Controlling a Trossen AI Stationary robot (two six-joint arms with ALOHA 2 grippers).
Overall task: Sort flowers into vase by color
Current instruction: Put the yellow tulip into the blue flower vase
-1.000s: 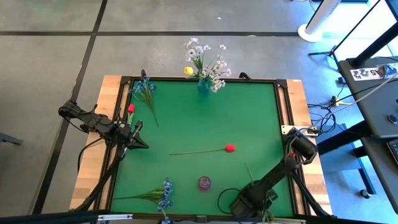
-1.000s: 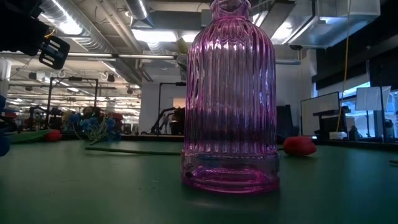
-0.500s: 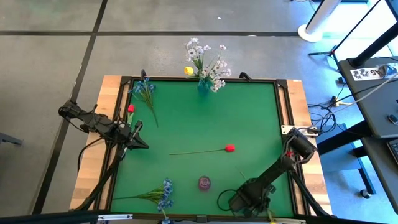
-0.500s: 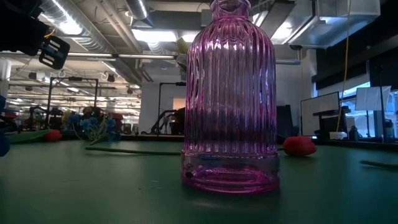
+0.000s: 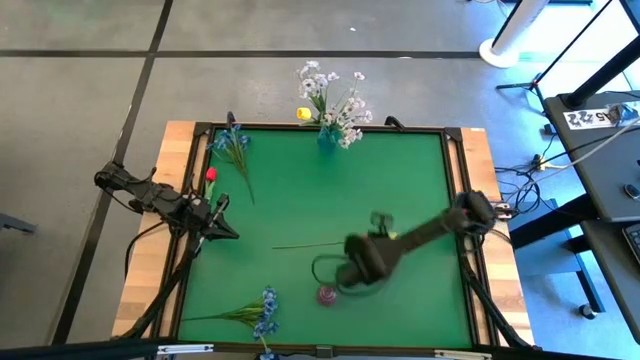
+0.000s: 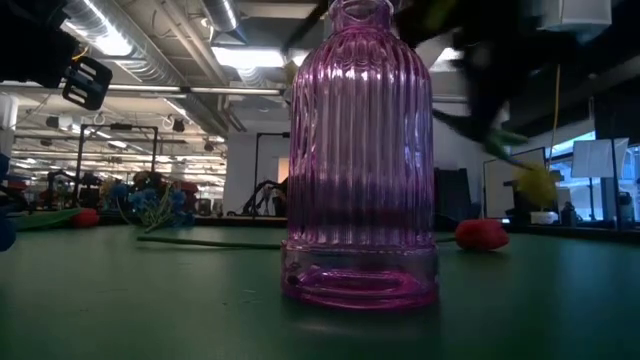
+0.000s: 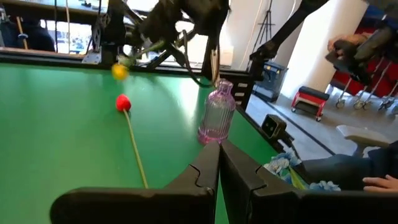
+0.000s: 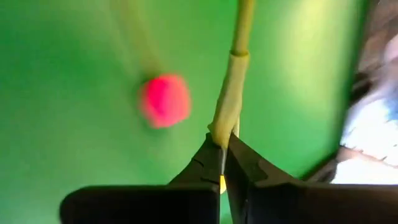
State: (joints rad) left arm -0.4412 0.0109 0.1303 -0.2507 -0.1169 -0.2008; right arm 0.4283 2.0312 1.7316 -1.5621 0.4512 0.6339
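Yellow-bud flower (image 7: 119, 71) aloft; red bud (image 7: 123, 102) flat

The green surface (image 5: 300, 200) carries a pink vase (image 5: 327, 295) at lower centre, a red bud (image 5: 210, 174) and blue blooms (image 5: 233, 143) at upper left, more blue blooms (image 5: 262, 312) at lower left, and a thin stem (image 5: 300, 245) across the middle.

Robotics lab or open workshop: exposed ceiling ducts (image 6: 150, 40), strip lights (image 6: 255, 57), monitors on desks (image 6: 515, 185), cable-strewn concrete floor (image 5: 80, 90) around green tabletop (image 5: 300, 200).
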